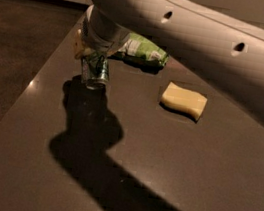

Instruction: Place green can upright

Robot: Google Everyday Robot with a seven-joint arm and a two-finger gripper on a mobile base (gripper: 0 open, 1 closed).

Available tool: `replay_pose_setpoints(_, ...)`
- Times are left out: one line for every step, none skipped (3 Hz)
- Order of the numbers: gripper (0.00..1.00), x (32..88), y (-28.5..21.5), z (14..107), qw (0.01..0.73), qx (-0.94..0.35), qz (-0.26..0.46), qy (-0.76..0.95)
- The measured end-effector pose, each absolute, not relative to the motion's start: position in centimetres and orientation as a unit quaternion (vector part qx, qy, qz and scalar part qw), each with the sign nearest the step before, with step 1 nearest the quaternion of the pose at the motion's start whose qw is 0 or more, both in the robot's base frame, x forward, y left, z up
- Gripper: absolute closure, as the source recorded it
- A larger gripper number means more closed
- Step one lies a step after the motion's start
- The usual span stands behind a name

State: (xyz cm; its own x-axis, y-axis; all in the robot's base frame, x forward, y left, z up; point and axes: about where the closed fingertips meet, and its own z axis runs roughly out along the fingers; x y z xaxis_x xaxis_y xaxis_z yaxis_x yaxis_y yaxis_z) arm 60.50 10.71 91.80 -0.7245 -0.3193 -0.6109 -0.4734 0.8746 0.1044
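The green can (95,70) is a small green-and-white metal can with a silver rim. It hangs tilted, its lower rim close to the dark table top (170,175) near the far left. My gripper (91,55) comes down from above on the big white arm (196,27) and is shut on the can's upper part. The can's top is hidden by the gripper's wrist. A dark shadow lies on the table right under the can.
A crinkly green-and-white snack bag (142,51) lies just behind and right of the can. A yellow sponge (183,101) lies to the right, mid-table. The table's left edge (27,94) runs close beside the can, with brown floor beyond.
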Motion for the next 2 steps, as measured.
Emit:
replay_pose_setpoints(1.0, 60.0, 9.4, 91.6, 0.357, -0.239, 0.132, 0.893)
replay_pose_setpoints(1.0, 59.7, 8.1, 91.1, 0.406, -0.255, 0.138, 0.867)
